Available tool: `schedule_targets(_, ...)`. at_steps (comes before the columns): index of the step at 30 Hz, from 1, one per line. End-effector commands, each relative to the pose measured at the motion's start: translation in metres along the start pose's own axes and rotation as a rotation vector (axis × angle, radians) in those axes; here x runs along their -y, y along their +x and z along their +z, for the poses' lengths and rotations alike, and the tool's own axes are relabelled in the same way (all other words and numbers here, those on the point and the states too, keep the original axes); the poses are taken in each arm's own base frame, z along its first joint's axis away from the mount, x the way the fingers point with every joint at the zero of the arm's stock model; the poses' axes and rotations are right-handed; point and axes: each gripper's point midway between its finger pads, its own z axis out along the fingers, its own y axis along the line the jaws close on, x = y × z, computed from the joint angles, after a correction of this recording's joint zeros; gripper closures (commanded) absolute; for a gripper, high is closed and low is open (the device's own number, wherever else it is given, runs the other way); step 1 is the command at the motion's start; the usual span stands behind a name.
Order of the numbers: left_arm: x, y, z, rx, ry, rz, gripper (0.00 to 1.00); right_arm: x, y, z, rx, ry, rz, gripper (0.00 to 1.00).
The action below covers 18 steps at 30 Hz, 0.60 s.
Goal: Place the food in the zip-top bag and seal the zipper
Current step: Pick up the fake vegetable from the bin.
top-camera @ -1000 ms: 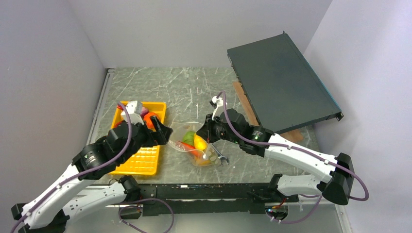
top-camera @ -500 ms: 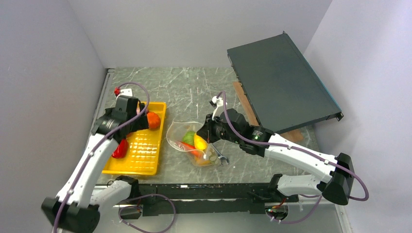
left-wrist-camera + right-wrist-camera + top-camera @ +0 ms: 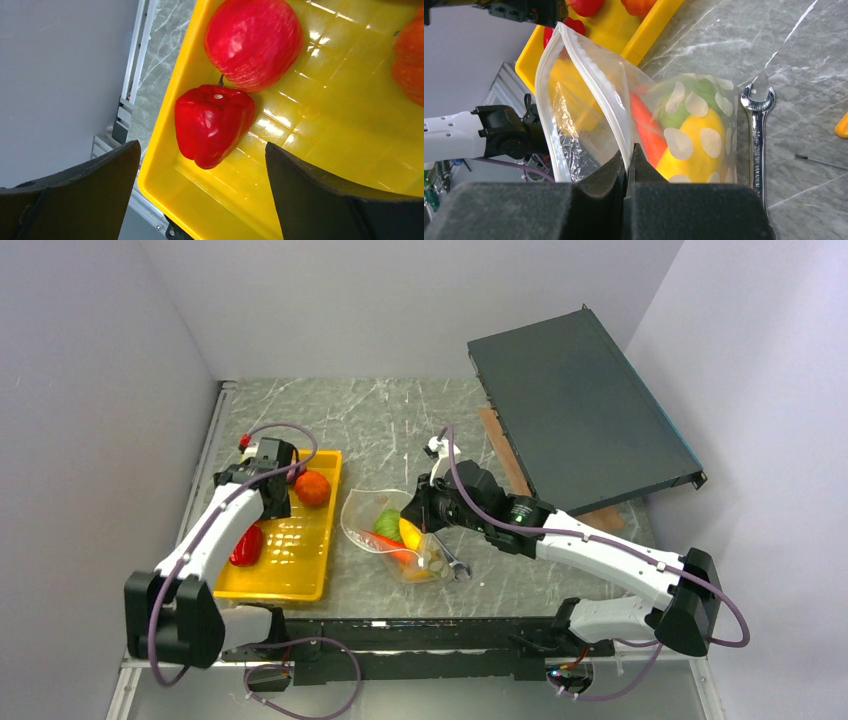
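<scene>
The zip-top bag (image 3: 385, 532) lies open mid-table, its mouth facing the yellow tray. Inside it show a green cabbage (image 3: 686, 95), a yellow pepper (image 3: 696, 145) and an orange carrot (image 3: 646, 127). My right gripper (image 3: 629, 156) is shut on the zipper (image 3: 591, 77), lifting one lip of the mouth; in the top view that gripper (image 3: 424, 512) stands at the bag's right side. My left gripper (image 3: 202, 167) hangs open over the tray's left edge, just above a red pepper (image 3: 214, 122). A red apple (image 3: 252, 42) and an orange fruit (image 3: 312, 488) lie nearby.
The yellow tray (image 3: 290, 565) sits left of the bag. A steel wrench (image 3: 452, 563) lies against the bag's right side, and a screwdriver (image 3: 841, 125) shows at the right wrist view's edge. A large dark panel (image 3: 575, 410) leans at the back right.
My left arm has swung away from the bag mouth and back over the tray's left side, still open. The right gripper has kept its hold on the zipper.
</scene>
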Motion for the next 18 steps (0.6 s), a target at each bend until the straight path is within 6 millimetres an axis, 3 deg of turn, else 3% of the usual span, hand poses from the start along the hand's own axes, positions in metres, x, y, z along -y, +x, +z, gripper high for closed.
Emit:
schedule_targets(1, 0.002, -0.004, 0.015, -0.073, -0.071, 0.045, 0.0, -0.015, -0.021, -0.003, 0.045, -0.049, 0.001, 1.0)
schedule_targets(6, 0.017, 0.007, 0.039, -0.211, 0.014, 0.014, 0.0, -0.014, -0.019, -0.005, 0.041, -0.048, 0.007, 1.0)
schedule_targets(13, 0.014, 0.001, 0.023, -0.109, 0.083, -0.081, 0.0, -0.018, -0.021, -0.007, 0.05, -0.059, 0.02, 1.0)
schedule_targets(18, 0.018, 0.017, 0.025, -0.163, 0.068, -0.149, 0.0, -0.021, -0.021, -0.011, 0.043, -0.079, 0.022, 1.0)
